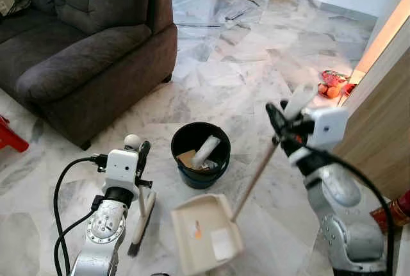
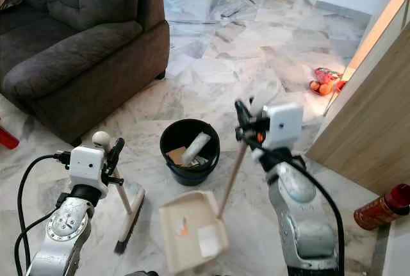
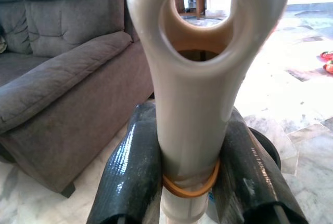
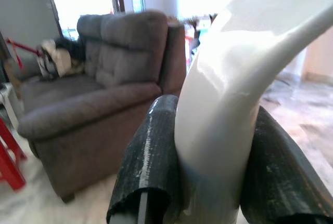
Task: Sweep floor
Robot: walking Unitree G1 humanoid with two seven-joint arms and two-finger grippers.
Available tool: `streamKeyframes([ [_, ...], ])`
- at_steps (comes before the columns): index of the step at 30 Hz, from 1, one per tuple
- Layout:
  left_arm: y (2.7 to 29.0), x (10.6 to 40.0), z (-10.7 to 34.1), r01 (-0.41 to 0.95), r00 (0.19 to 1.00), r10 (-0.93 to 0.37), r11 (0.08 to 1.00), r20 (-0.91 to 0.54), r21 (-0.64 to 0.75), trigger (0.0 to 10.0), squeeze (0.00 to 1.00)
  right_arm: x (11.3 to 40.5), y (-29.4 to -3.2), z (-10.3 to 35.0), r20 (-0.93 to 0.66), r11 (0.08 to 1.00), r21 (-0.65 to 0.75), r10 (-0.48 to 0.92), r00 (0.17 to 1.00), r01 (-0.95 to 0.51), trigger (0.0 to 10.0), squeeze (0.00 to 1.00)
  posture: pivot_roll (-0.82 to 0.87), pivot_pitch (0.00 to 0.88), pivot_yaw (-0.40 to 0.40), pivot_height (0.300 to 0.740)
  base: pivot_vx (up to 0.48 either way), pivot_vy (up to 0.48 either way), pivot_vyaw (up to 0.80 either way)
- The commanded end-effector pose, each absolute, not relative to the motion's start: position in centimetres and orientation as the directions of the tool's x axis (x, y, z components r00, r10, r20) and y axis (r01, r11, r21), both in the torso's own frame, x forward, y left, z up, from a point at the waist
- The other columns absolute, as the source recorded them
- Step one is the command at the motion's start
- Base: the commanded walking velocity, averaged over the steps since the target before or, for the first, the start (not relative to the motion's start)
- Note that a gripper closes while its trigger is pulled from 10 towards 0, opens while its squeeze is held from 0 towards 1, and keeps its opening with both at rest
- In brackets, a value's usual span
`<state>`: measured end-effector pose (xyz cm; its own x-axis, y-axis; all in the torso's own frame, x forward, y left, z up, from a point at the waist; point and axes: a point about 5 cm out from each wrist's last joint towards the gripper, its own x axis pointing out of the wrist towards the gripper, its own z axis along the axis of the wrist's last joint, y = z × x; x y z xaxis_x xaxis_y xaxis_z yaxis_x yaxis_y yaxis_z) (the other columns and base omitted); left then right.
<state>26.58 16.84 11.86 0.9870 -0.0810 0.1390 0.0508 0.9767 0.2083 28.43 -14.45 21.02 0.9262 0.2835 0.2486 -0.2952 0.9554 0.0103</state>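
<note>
At the far left a dark grey sofa (image 1: 83, 45) stood on the pale marble floor (image 1: 256, 64), with a red object (image 1: 9, 136) at its near corner. In front of it the left gripper (image 1: 142, 154) was clamped around the white handle of a small broom (image 1: 142, 215), its two black fingers (image 3: 130, 172) pressed against either side of the shaft just below the looped end, where an orange band circled the handle. The broom stood nearly upright, its long white head with dark bristles resting on the floor just beside the robot's left arm. To the right of it sat a black bucket (image 1: 186, 136) holding a white crumpled piece and some brown scraps. Nearer the robot, just before the bucket, lay a cream dustpan (image 1: 205, 228) flat on the floor, with a small orange label and a white label inside its tray. Its long pale wooden pole rose at a slant up to the right gripper (image 1: 277, 122), which was closed on the curved white grip at the top. Farther right, a bag of orange fruit (image 1: 333, 85) lay on the floor by a wooden panel (image 1: 378, 135), and a red can (image 2: 383, 207) lay near the panel's base.
</note>
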Motion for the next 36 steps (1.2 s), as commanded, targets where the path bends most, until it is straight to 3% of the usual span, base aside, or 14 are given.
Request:
streamKeyframes([
  [1,16.8,26.8,12.5,0.054,0.98,-0.095,0.973,0.173,0.225,10.0,0.0,27.9,-14.2,24.4,0.377,0.951,0.011,0.281,0.882,-0.308,10.0,0.0,0.15,0.141,-0.01,0.74,0.0,0.0,0.0],
  [16,16.8,26.7,12.5,0.057,0.98,-0.097,0.974,0.174,0.22,10.0,0.0,27.7,-14.7,28.3,0.461,0.957,0.014,0.252,0.851,-0.291,10.0,0.0,0.15,0.142,-0.01,0.74,0.0,0.0,0.0],
  [20,16.7,26.7,12.5,0.057,0.979,-0.097,0.974,0.177,0.219,10.0,0.0,28.1,-14.9,29.2,0.512,0.962,0.078,0.186,0.839,-0.261,10.0,0.0,0.15,0.136,-0.011,0.74,0.0,0.0,0.0],
  [36,16.7,26.7,12.8,0.052,0.976,-0.098,0.971,0.194,0.232,10.0,0.0,29.0,-13.2,27.7,0.499,0.954,0.173,0.131,0.857,-0.247,10.0,0.0,0.16,0.106,-0.006,0.74,0.016,0.0,0.0],
])
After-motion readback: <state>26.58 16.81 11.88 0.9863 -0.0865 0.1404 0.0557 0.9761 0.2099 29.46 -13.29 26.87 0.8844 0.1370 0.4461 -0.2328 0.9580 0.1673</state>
